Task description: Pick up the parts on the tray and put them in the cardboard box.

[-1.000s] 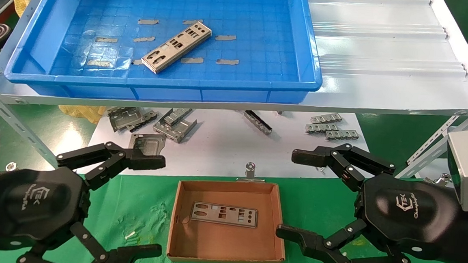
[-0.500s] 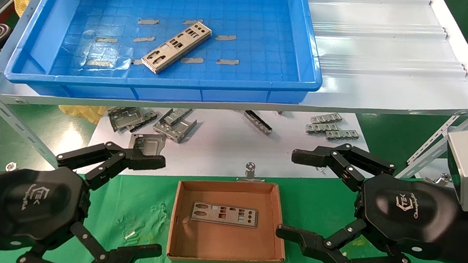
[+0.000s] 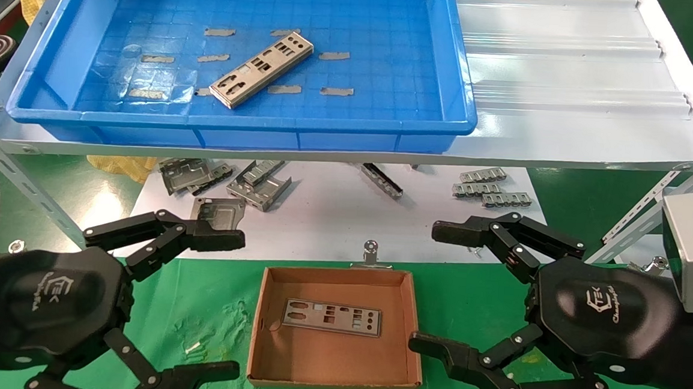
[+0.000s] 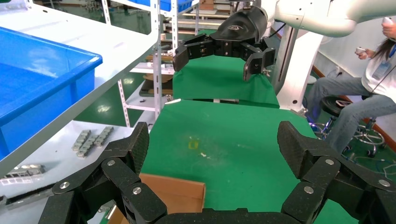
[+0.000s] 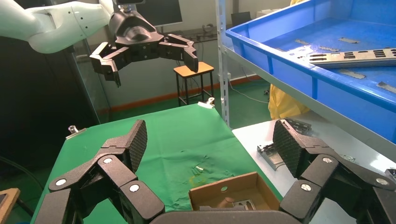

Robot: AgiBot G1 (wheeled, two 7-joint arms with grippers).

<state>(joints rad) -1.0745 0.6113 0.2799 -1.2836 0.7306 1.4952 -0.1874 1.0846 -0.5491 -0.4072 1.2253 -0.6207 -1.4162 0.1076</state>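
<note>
Both grippers hang spread and empty, the left gripper (image 3: pixel 192 305) near-left of the cardboard box (image 3: pixel 415 343) and the right gripper (image 3: pixel 437 290) near-right; nothing has moved over the last second. Far off, the blue tray (image 3: pixel 386 134) on the shelf holds one plate (image 3: pixel 262 68) lying diagonally among tape strips (image 3: pixel 336 91). Another plate (image 3: pixel 331 317) lies flat in the box, apparently centred. One part remains to fetch.

The tray (image 3: pixel 450 80) is bright blue with a gridded floor, dotted with short grey tape strips (image 3: pixel 336 91). Each part (image 3: pixel 262 68) is silver (punched with small rectangular and round cut-outs). The cardboard box (image 3: pixel 264 358) is plain brown, on a green cloth (image 3: pixel 213 306) near a white sheet (image 3: pixel 333 218).
</note>
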